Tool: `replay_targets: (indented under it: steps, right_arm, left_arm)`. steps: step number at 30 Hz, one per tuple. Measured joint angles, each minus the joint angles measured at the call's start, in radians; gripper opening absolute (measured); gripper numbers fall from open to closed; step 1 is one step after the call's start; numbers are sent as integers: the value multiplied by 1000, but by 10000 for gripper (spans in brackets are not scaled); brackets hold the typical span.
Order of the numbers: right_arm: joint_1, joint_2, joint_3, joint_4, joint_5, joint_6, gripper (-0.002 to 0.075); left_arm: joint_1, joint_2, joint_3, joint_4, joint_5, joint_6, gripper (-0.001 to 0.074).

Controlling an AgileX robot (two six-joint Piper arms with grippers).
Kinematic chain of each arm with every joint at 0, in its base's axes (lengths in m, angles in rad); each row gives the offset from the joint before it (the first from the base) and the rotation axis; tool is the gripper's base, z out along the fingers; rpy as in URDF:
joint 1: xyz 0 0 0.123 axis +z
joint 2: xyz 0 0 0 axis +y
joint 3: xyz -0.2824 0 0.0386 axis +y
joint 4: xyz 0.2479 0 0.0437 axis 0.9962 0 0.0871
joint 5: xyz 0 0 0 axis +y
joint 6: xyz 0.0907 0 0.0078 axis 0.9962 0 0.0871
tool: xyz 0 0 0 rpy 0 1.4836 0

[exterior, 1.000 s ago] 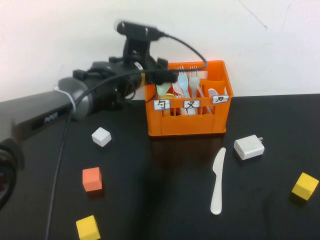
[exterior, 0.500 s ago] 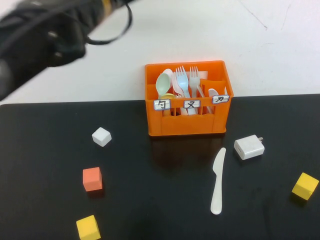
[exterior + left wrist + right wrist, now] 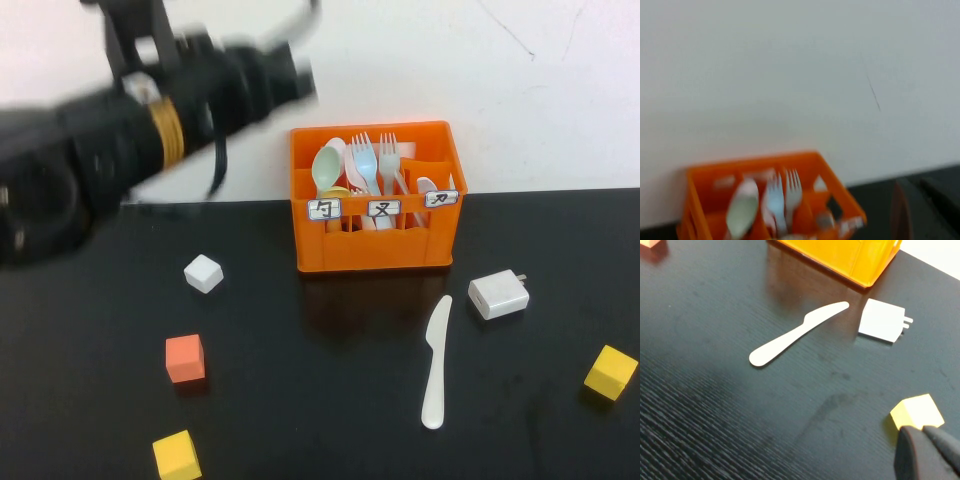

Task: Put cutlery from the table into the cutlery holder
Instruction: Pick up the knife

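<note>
Two task items to check, operator. You'll find the mint-green spoon (image 3: 326,166) already standing upright in the leftmost compartment of the orange cutlery holder (image 3: 375,250), bowl up, beside a blue fork (image 3: 366,163) and a white fork (image 3: 388,157). The cream-white knife (image 3: 435,362) lies flat on the black table (image 3: 300,400), in front of the holder, slightly right of its centre, not touching it, blade tip toward the holder.

Your left gripper (image 3: 290,80) is raised in the air up-left of the holder, above the table's rear edge against the white wall; arm blurred in the high view. Its fingers are together w/ nothing between them. The left wrist view looks down on the holder w/ spoon and forks inside.

Your right gripper (image 3: 930,450) hangs over the table's right side, above a yellow cube (image 3: 917,411), per the right wrist view; fingers together, nothing gripped. It does not appear in the high view.

Other items on the table: white charger plug (image 3: 498,294) just right of the knife tip, white cube (image 3: 203,273) left of the holder, orange cube (image 3: 185,359) and a second yellow cube (image 3: 176,456) at front left.
</note>
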Motion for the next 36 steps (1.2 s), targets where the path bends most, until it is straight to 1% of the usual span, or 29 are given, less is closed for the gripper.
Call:
replay_targets:
  steps: [2,5,7,9,12,16,19,21,24,26,29,32,36]
  right_arm:
    - [0,0,0,0,0,0,-2]
    - [0,0,0,1,15,0,-2]
    - [0,2,0,1,36,0,-2]
    - [0,13,0,1,56,0,-2]
    - [0,40,0,2,94,0,-2]
    - [0,82,0,19,128,0,-2]
    - [0,130,-14,44,160,0,-2]
    - [0,167,-37,51,184,0,-2]
    - [0,236,-76,57,206,0,-2]
    - [0,293,-108,57,210,0,-2]
    - [0,385,-149,61,209,-5,-2]
    - [0,503,-184,61,200,-20,-2]
    - [15,657,-230,61,183,-25,-2]
  left_arm:
    - [0,-20,65,88,-57,-48,0]
    - [0,-43,140,272,-148,-176,0]
    - [0,-48,180,330,-184,-228,0]
    - [0,-50,215,358,-183,-237,0]
    - [0,-50,256,370,-77,-215,0]
    - [0,-52,308,367,184,-178,0]
    - [0,-60,346,314,358,-152,0]
    - [0,-65,367,240,459,-119,0]
    - [0,-65,388,108,550,-69,0]
    - [0,-65,392,-11,589,-32,0]
    - [0,-71,394,-214,616,75,0]
    - [0,-80,394,-487,638,268,0]
    - [0,-87,394,-901,728,674,0]
